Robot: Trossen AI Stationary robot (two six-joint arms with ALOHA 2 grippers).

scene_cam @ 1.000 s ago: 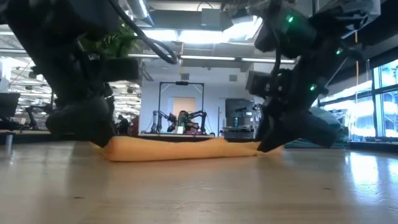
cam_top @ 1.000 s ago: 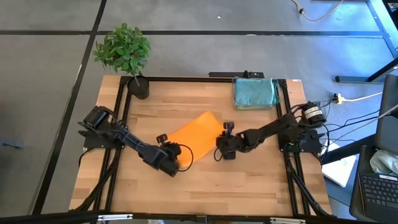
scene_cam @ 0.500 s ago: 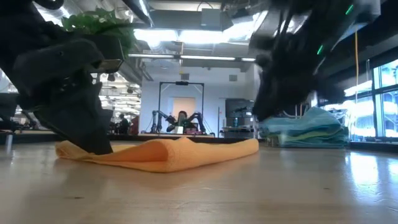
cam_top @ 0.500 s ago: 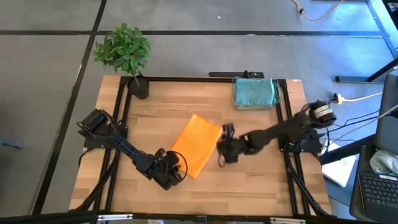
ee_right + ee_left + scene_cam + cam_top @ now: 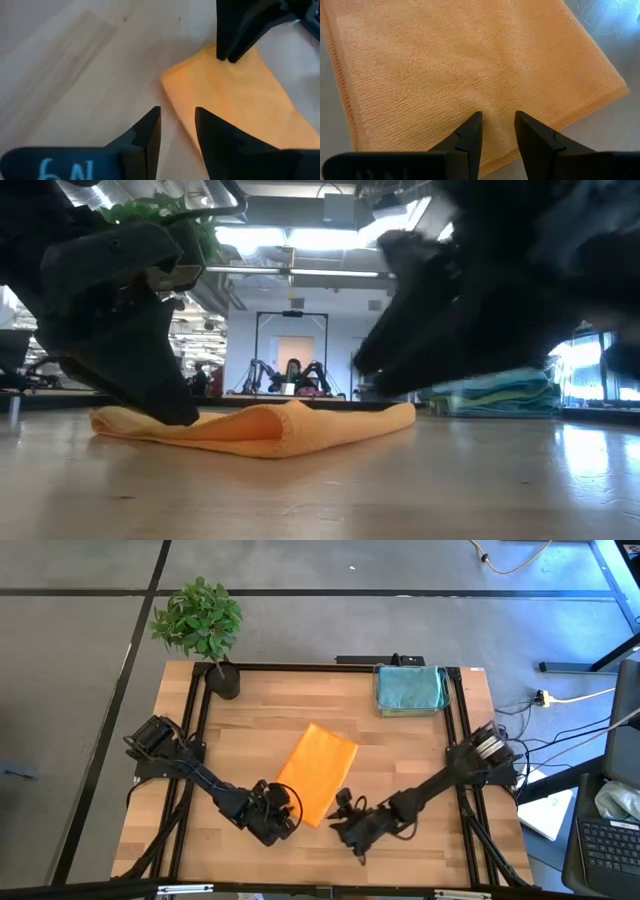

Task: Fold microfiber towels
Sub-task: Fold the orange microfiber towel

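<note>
The folded orange microfiber towel (image 5: 316, 772) lies mid-desk, the stacked teal and blue towels (image 5: 410, 688) at its one o'clock; left tool (image 5: 496, 131), fingers slightly parted, presses its near edge; right tool (image 5: 176, 129) (empty, parted) hovers beside; both should pinch corners squarely, then fold evenly.

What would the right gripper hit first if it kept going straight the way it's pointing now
Most likely the near corner of the orange towel, which lies just ahead of the right gripper in its wrist view. The left gripper stands on the towel a little farther along. How high the right gripper rides above the table is unclear.
</note>
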